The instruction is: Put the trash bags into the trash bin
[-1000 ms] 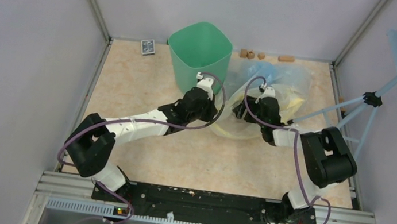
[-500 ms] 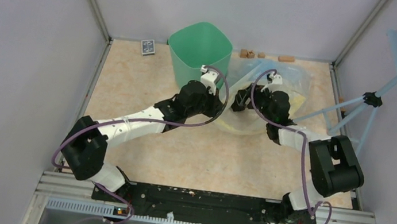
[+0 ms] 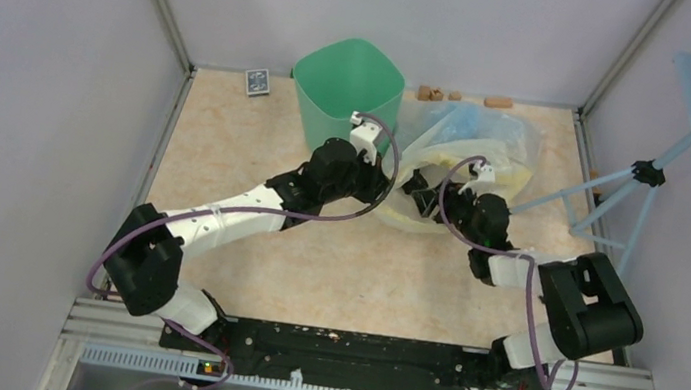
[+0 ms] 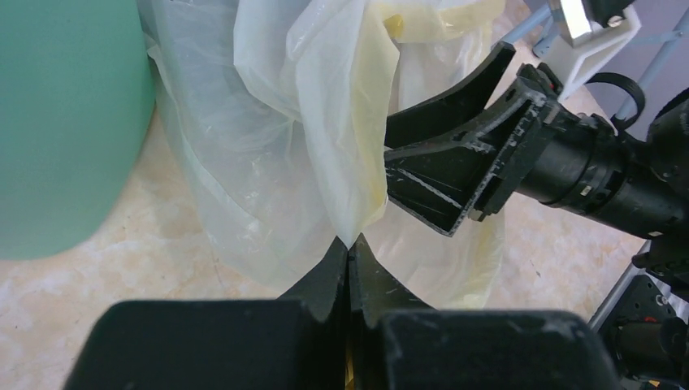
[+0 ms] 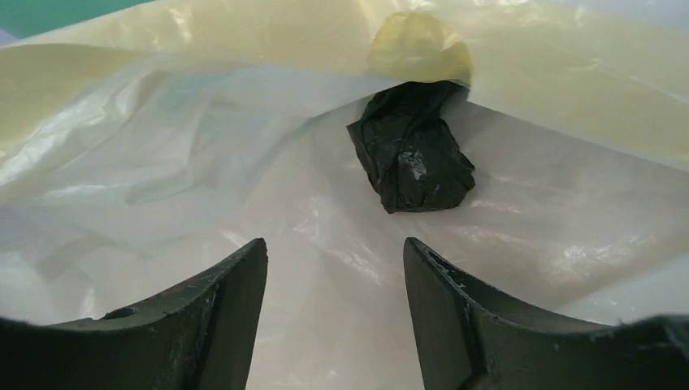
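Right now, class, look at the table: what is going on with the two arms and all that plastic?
The left gripper, jaws shut, pinches an edge of the pale translucent yellowish plastic bag, which lies beside the mint-green plastic bin. The right gripper, jaws open, points into that pale bag at a crumpled glossy black plastic bag lying inside, and is not touching it. From above, the bin looks empty.

We see only a crumpled wad of the black trash bag (image 5: 412, 158), its top tucked under the translucent plastic heap (image 5: 244, 122), which hides it only partly from overhead.
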You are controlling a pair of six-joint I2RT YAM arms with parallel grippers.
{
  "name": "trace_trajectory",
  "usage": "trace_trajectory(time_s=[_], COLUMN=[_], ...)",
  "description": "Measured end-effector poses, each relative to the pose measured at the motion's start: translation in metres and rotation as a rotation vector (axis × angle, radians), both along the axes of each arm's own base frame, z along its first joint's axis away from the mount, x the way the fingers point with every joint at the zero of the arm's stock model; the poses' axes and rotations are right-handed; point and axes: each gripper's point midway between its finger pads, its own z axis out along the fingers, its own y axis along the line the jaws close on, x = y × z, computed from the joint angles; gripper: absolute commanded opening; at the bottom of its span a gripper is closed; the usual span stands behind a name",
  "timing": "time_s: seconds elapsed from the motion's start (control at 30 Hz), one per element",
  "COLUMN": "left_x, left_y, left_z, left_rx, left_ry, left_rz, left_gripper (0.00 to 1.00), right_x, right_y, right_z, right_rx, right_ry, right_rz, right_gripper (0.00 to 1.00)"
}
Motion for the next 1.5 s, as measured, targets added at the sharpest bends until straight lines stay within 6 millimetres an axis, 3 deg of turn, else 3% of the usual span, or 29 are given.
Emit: trace_trajectory(time_s=[0.27,0.6,0.73,0.8,0.93,1.0,1.13,1.27,1.37,1.5], left_x=[-0.007,-0.019,-0.017,-0.016,-0.01,-0.006,-0.001,0.002,0.004,0.004], left_y=[-0.008,-0.004,-0.005,-0.003,0.0,0.003,0.009,0.012,0.013,0.012], left_z=[0.001,-0.032,-0.035,-0.036,-0.039,-0.043,-0.056,-0.064,-0.071,-0.084], left_rx=[-0.035,-0.018,-0.011,-0.005,0.013,0.028,0.07,0.094,0.11,0.133], left_ry=[0.005,0.046,0.042,0.034,0.023,0.023,0.034,0.037,0.042,0.064], left_rz=[-0.054,-0.083,-0.08,-0.074,-0.039,-0.018,0.021,0.042,0.046,0.044], left_gripper=[0.0,0.0,0.0,0.0,0.0,0.0,0.0,0.0,0.0,0.0], right_x=[0.023,0.079,0.091,0.089,0.083,0.081,0.073,0.049,0.036,0.023], right_y=[-0.001,0.003,0.003,0.003,0.006,0.009,0.011,0.004,-0.004,-0.02], right_z=[-0.017,-0.032,-0.047,-0.057,-0.066,-0.066,-0.067,-0.059,-0.038,0.003], right_rx=[-0.033,-0.149,-0.204,-0.222,-0.235,-0.226,-0.2,-0.172,-0.161,-0.147], right_ry=[0.049,0.089,0.122,0.146,0.175,0.179,0.203,0.25,0.259,0.235], right_rz=[-0.05,-0.102,-0.099,-0.091,-0.059,-0.043,-0.027,-0.039,-0.072,-0.143], right_gripper=[0.68,0.68,0.59,0.52,0.22,0.13,0.08,0.07,0.0,0.0])
